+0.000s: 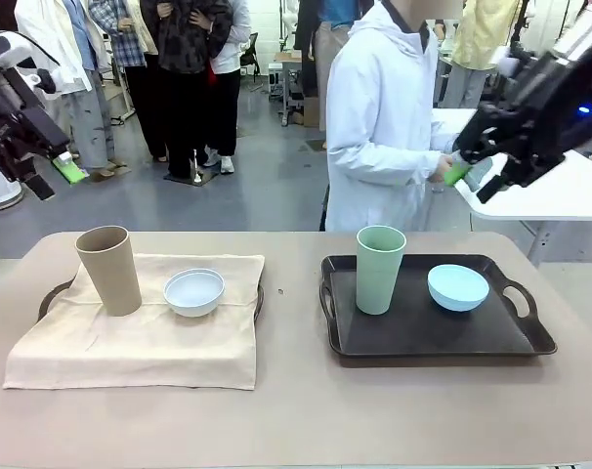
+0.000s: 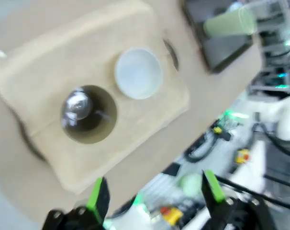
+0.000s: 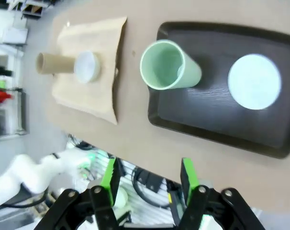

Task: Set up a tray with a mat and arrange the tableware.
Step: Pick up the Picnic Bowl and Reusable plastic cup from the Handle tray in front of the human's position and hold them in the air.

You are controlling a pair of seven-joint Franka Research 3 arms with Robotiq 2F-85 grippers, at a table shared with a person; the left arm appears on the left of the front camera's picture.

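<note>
Pale green cup [image 3: 166, 67] stands upright on the dark tray [image 3: 212, 120] at twelve o'clock from the right claw [image 3: 148, 168], open and empty, the nearer one; left claw [image 2: 154, 182] open too

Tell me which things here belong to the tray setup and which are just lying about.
Job: tan cup, white bowl, beige mat, pale green cup, light blue bowl, dark tray.
Not part: white side table behind, onlookers farther back.

No legible text, labels or numbers visible.
</note>
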